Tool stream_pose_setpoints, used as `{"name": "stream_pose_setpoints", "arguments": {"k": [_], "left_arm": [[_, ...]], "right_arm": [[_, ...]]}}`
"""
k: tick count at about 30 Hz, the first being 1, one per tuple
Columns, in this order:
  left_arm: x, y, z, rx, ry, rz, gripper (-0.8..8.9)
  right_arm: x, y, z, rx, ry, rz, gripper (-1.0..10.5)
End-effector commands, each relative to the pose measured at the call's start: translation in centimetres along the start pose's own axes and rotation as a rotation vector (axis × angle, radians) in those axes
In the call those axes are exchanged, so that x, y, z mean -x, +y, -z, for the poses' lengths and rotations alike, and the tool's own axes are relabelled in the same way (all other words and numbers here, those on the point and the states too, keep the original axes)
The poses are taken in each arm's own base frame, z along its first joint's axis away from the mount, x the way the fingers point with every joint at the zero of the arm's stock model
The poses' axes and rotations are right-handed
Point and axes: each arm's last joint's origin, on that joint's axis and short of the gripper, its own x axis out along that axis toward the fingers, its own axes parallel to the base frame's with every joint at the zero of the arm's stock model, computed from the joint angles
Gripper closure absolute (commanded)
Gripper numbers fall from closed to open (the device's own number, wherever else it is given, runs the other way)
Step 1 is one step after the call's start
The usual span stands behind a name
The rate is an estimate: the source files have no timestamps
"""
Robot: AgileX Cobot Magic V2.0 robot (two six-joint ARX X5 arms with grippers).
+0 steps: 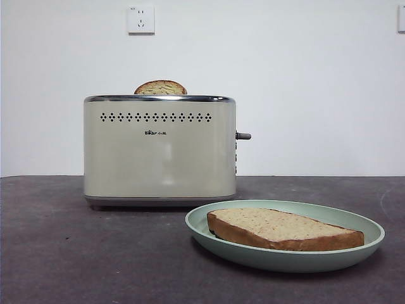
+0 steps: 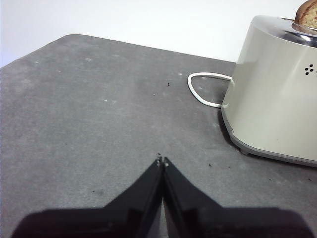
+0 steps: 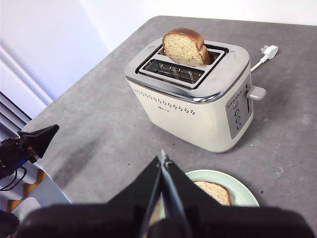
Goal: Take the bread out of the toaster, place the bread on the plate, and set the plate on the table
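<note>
Since the bread (image 1: 285, 229) is already laid flat in the plate (image 1: 354, 235), nearest the front view, the task is judged all but done. The slice is seen to be thick, with a pale speckled crumb and brown crust. It is judged light, soft and easily crushed, so hold would best be taken across the crust edges, gently. The plate is pale mint, shallow, set on the bench (image 1: 63, 253) just before the toaster (image 1: 158, 152). Behind, the toaster is cream with a chrome rim; a second slice (image 1: 161, 87) is left standing in its far slot. The left gripper (image 2: 162, 160) is held over bare bench beside the toaster, fingers together. The right gripper (image 3: 164, 157) is poised above the plate, fingers likewise closed, empty.
</note>
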Motion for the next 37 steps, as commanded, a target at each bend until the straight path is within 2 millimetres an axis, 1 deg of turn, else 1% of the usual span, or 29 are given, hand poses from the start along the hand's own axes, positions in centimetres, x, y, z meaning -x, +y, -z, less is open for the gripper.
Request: {"name": "stream_pose_setpoints", "arguments": {"k": [1,7,10,12,15,19,22,25,26,29,34,37], "left_arm": [[-0.1,0.1,0.3,-0.011,0.004,-0.007,8.17],[-0.1,0.1,0.3,-0.012,0.004,-0.007,8.17],[-0.1,0.1,0.3,-0.012,0.004,-0.007,8.17],[-0.1,0.1,0.3,-0.012,0.003,-0.007,8.17],[-0.1,0.1,0.3,-0.012,0.003,-0.007,8.17],[-0.1,0.1,0.3,-0.011,0.003,-0.007,8.17],[-0.1,0.1,0.3,-0.011,0.003,-0.007,8.17],[-0.1,0.1,0.3,-0.012,0.003,-0.007,8.17],[-0.1,0.1,0.3,-0.012,0.003,-0.007,8.17],[-0.1,0.1,0.3,-0.012,0.003,-0.007,8.17],[-0.1,0.1,0.3,-0.012,0.003,-0.007,8.17],[-0.1,0.1,0.3,-0.011,0.003,-0.007,8.17]], "right_arm": [[0.1,0.1,-0.1,0.009,-0.005,0.002,9.5],[0.1,0.1,-0.1,0.009,-0.003,0.001,9.5],[-0.1,-0.1,-0.1,0.072,0.0,0.006,9.5],[-0.4,-0.3,-0.1,0.156,0.006,0.01,9.5],[-0.5,-0.8,-0.3,0.232,-0.029,0.059,9.5],[-0.6,-1.4,0.0,0.24,-0.07,0.099,9.5],[-0.8,-2.1,1.0,0.218,-0.122,0.158,9.5],[-1.1,-3.0,3.2,0.158,-0.2,0.278,9.5],[-1.3,-3.3,4.3,0.141,-0.227,0.322,9.5],[-1.9,-4.1,7.9,0.117,-0.272,0.406,9.5],[-2.4,-5.0,14.2,0.076,-0.287,0.497,9.5],[-2.7,-5.5,17.6,-0.013,-0.313,0.581,9.5]]}}
